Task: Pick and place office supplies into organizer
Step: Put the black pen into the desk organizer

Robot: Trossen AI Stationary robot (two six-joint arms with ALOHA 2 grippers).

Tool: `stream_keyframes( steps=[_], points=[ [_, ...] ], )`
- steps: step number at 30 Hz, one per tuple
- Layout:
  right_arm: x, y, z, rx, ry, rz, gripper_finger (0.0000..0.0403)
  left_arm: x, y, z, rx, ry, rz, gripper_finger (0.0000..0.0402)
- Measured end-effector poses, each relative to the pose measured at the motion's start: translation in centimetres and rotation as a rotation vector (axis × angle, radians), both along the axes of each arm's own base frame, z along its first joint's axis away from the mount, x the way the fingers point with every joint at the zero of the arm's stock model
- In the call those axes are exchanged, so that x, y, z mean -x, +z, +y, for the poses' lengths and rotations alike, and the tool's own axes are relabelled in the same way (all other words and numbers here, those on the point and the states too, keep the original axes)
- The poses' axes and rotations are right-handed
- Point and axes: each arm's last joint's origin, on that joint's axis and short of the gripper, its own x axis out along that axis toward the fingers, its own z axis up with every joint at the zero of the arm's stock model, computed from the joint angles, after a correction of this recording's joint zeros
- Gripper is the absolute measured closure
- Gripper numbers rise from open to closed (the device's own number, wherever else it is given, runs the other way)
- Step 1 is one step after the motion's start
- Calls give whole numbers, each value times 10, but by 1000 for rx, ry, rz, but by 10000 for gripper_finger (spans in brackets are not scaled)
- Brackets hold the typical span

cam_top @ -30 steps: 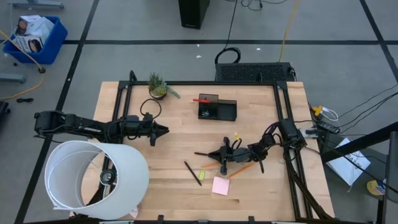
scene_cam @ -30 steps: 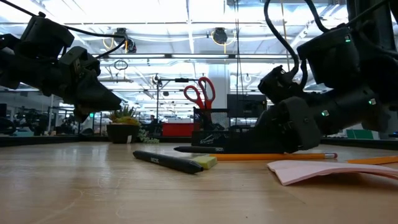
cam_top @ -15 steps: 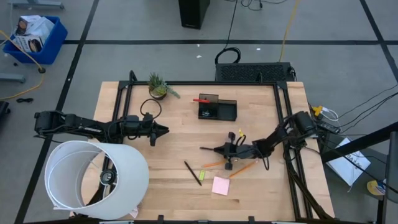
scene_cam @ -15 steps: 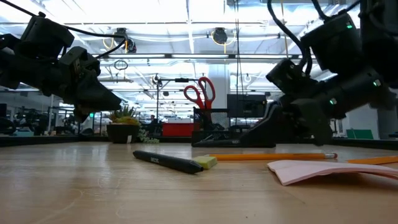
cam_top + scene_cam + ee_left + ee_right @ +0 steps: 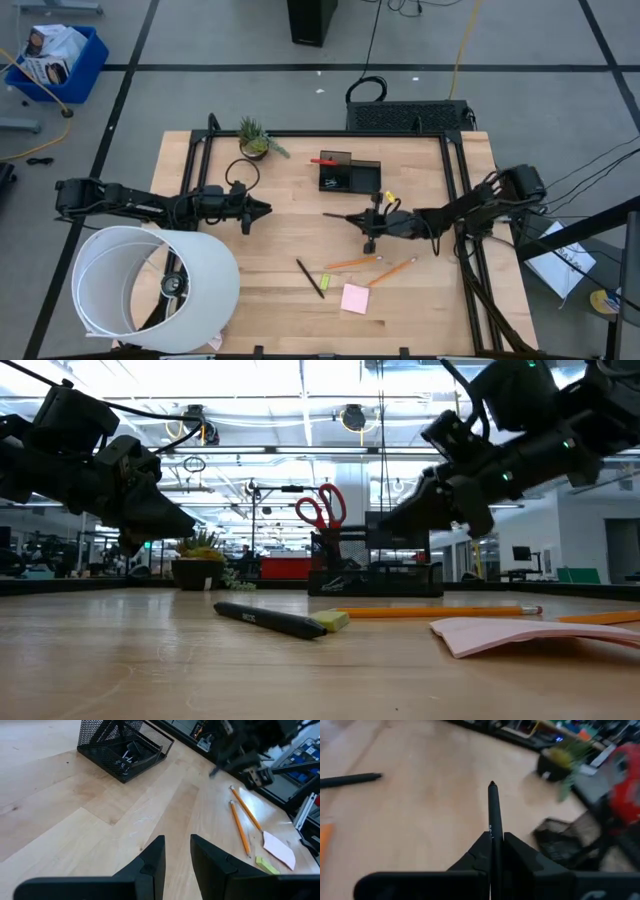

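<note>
The table [image 5: 280, 310] is pale wood planks with visible grain and a smooth, matt finish. The organizer [image 5: 122, 751] is black wire mesh, apparently metal. The pen [image 5: 493, 817] looks like smooth black plastic. The sticky-note pad [image 5: 354, 298] is matt pink paper.

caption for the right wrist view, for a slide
Right gripper shut on a black pen, carried above the table toward the blurred organizer.
</note>
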Motion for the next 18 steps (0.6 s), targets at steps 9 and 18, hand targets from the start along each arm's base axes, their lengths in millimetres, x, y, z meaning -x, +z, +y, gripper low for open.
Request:
stream_keyframes(
  steps=[9,18],
  points=[
    [8,32,-39,48,-137,40,376,0,1,0,-16,-4,-4,309],
    [-11,83,-68,24,-246,157,367,0,1,1,-28,11,-6,309]
  ],
)
